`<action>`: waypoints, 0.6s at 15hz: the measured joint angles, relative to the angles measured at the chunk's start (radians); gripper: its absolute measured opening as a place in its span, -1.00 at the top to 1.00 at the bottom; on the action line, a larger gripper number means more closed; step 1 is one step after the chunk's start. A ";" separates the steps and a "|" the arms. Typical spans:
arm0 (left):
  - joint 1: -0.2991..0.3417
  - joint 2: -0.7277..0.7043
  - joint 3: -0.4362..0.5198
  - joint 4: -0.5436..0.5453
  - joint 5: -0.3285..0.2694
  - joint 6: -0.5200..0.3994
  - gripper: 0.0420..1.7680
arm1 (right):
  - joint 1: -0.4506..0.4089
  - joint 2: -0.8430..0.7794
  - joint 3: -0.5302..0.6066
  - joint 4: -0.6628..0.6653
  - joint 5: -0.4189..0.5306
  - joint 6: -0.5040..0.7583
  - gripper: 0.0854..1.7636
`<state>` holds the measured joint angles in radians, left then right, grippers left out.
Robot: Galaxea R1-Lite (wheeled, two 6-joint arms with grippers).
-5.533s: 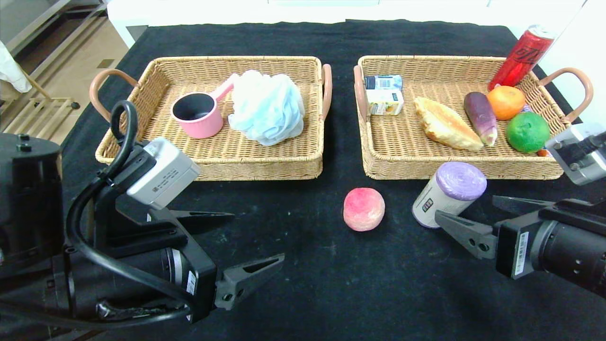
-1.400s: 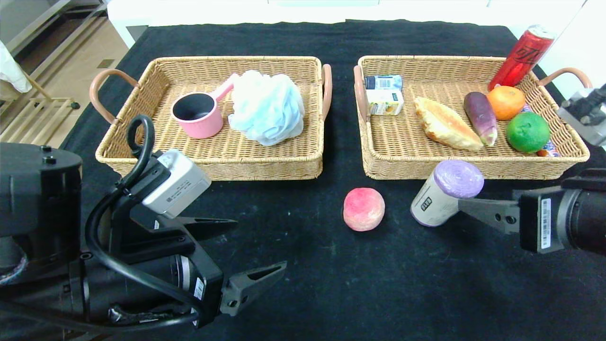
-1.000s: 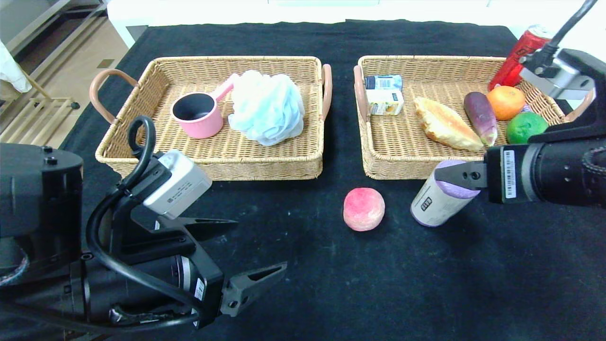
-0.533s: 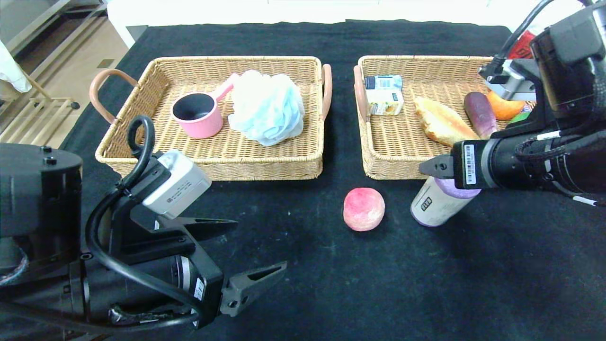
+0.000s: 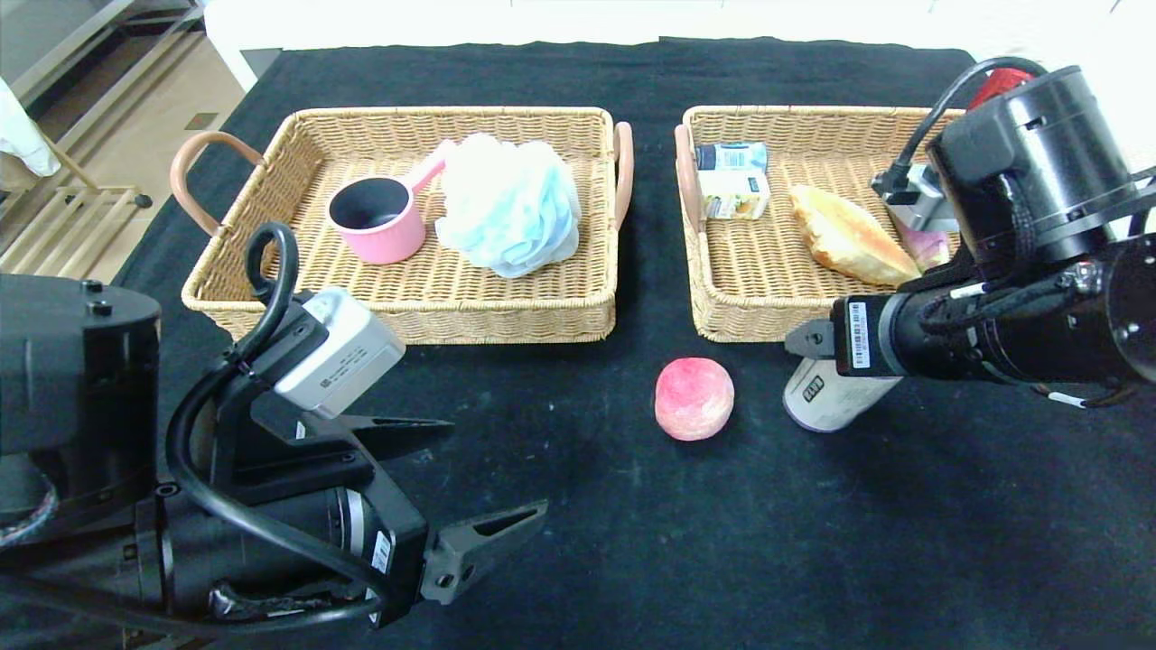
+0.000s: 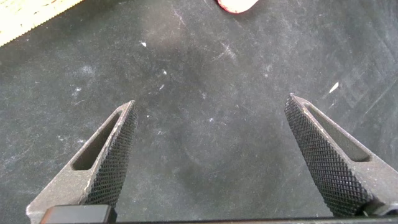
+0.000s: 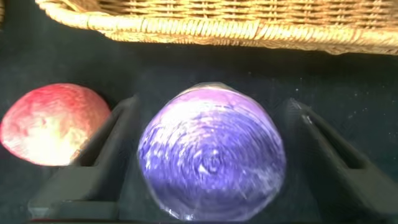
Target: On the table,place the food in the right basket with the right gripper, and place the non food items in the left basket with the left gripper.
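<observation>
The right end effector (image 7: 205, 155) is seen at the centre right of the head frame, its fingers spread apart on either side of the purple-topped roll of bags (image 7: 210, 160) – nothing is clamped yet, and the roll lies on the black counter (image 5: 632, 542) just below the right basket (image 5: 722, 325), with the peach (image 5: 694, 398) just to its left. A pick of the roll appears to be in hand, though a non-food item is meant for the left basket (image 5: 406, 316) – closing the fingers squarely on the roll would be called for next. The left end effector (image 6: 211, 158) is held wide apart over bare counter at the lower left.
</observation>
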<state>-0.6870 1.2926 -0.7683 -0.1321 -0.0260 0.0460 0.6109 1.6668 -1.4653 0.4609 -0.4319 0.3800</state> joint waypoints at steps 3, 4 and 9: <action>0.000 0.000 0.000 0.000 0.000 0.001 -0.94 | -0.005 0.008 0.001 0.000 0.001 0.000 -0.21; 0.000 0.000 0.000 0.000 0.000 0.002 -0.94 | -0.005 0.008 0.002 -0.001 0.001 0.001 -0.14; 0.000 -0.003 0.000 0.000 0.000 0.004 -0.94 | -0.004 0.008 0.014 -0.003 0.001 0.001 -0.06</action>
<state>-0.6870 1.2896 -0.7683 -0.1321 -0.0257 0.0504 0.6070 1.6747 -1.4513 0.4574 -0.4311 0.3809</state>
